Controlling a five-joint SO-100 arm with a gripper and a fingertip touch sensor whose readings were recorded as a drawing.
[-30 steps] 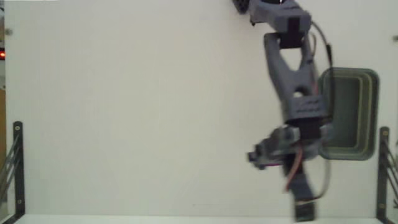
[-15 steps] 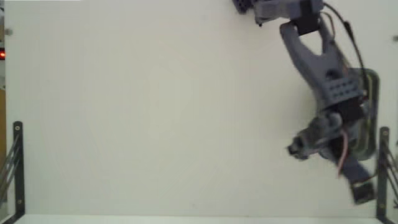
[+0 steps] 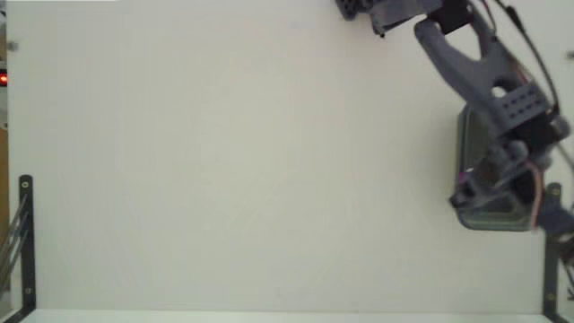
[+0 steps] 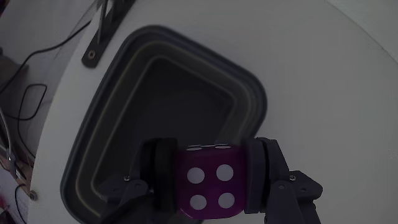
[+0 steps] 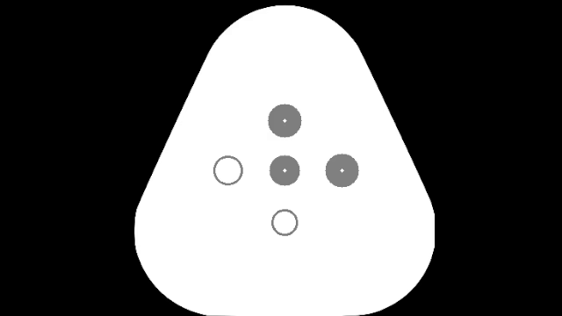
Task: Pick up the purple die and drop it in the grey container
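Note:
The purple die (image 4: 208,182) sits clamped between the two dark fingers of my gripper (image 4: 208,180) in the wrist view, white pips facing the camera. Just beyond it lies the grey container (image 4: 112,112), its dark hollow open below and behind the die. In the fixed view the arm reaches down the right side and the gripper (image 3: 468,184) hangs over the left rim of the grey container (image 3: 489,220). A sliver of the purple die (image 3: 464,177) shows at the gripper there.
A black metal bracket (image 3: 25,238) stands at the table's left edge in the fixed view and another (image 3: 549,242) at the right edge beside the tub. In the wrist view a black bracket (image 4: 106,28) and loose cables (image 4: 28,99) lie past the table's rim.
The arm has swung rightward across the table with the die, from left of the tub to over its left rim. The gripper stays shut.

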